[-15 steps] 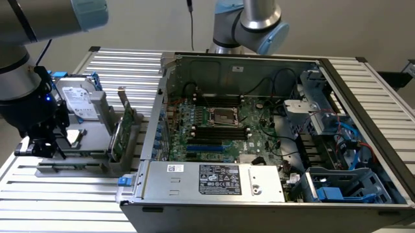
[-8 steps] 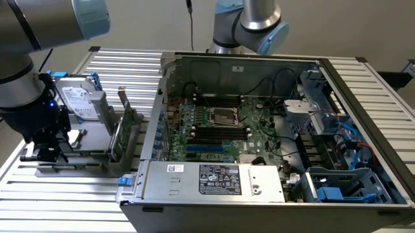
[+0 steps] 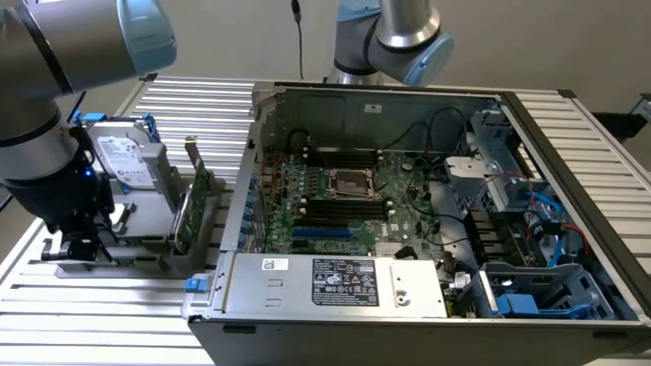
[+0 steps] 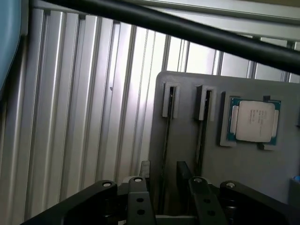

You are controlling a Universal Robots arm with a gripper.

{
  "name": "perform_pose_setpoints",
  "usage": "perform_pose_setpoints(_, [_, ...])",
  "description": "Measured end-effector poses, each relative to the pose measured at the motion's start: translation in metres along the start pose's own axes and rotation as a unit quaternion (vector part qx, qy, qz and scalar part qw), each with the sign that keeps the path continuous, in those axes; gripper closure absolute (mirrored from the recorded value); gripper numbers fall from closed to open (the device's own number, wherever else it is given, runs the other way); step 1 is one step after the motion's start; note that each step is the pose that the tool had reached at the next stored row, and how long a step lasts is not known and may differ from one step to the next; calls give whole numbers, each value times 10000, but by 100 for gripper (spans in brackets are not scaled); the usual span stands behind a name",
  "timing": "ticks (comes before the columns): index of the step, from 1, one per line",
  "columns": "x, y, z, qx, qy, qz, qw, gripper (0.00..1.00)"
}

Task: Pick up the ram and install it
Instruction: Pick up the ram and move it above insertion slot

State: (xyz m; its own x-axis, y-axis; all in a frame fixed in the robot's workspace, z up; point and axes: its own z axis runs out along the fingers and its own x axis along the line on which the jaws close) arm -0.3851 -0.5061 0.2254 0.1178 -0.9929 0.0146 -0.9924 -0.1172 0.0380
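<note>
In the wrist view the ram (image 4: 166,140) stands on edge in a slot of the grey holder (image 4: 243,173), seen as a thin dark strip. My gripper (image 4: 164,169) is open just above it, one fingertip (image 4: 145,168) on each side of the strip, nothing held. A second thin strip (image 4: 201,133) stands in the neighbouring slot. In the exterior view my gripper (image 3: 79,245) hangs low over the grey holder (image 3: 152,259) at that view's left, beside the open computer case (image 3: 428,305). The motherboard (image 3: 407,221) lies inside with black memory slots (image 3: 346,207).
A square silver processor chip (image 4: 253,121) sits in the holder beside the slots. A tall green expansion card (image 3: 195,202) and a hard drive (image 3: 127,164) stand on the holder. The slatted metal table (image 3: 112,335) surrounds everything. A second arm (image 3: 402,38) rises behind the case.
</note>
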Motion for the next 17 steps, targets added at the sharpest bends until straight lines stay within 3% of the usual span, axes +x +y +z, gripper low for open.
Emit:
perform_pose_setpoints(14, [-22,4,255,0,1,-29,10000,64])
perform_pose_setpoints(17, [-30,2,266,-2,1,-15,10000,64])
